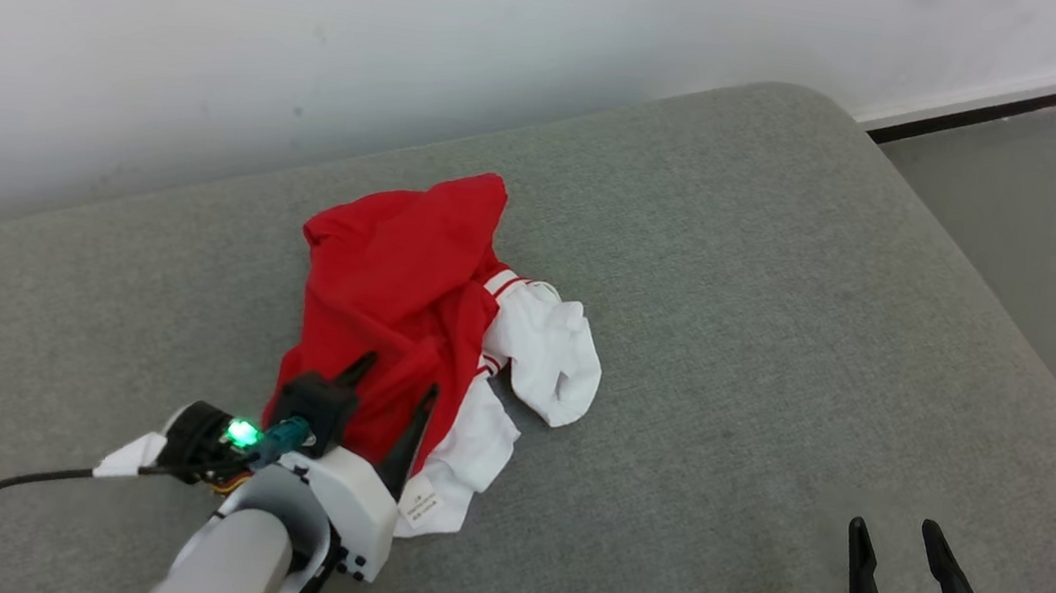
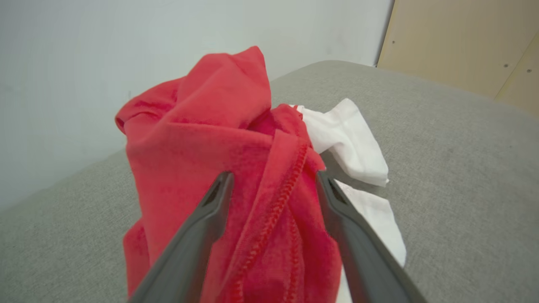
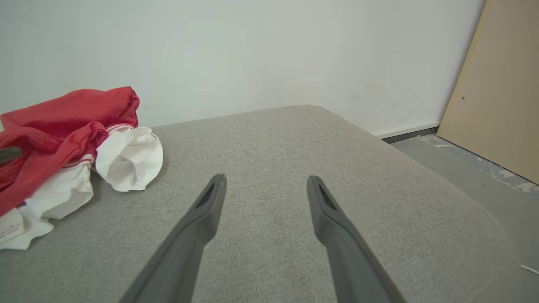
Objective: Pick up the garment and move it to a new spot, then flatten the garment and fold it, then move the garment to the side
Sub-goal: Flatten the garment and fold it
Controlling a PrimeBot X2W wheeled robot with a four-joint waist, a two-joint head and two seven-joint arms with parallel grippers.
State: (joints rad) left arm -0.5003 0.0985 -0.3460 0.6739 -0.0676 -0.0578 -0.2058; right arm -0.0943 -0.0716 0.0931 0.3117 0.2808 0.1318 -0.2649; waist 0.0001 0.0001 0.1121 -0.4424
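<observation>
Plain white wall (image 1: pixel 321 9) behind, padded grey fabric bench (image 1: pixel 793 269) pushed up against it.

Head view: the crumpled red-and-white cotton garment (image 1: pixel 398 291) sits left of centre. The left gripper (image 1: pixel 400 373) has its fingers spread wide at the near red edge, nothing pinched yet. The right gripper (image 1: pixel 894 525) hangs open by the near right corner, well apart from the cloth.

Left wrist view: a red hemmed fold lies between the fingers (image 2: pixel 198 235). I'd push in deeper and bite a thick bunch, since the hem alone looks likely to slip.

Right wrist view: loads of bare bench to the right for the new spot. The rounded edge drops to the grey floor (image 3: pixel 463 168), so don't overshoot.
</observation>
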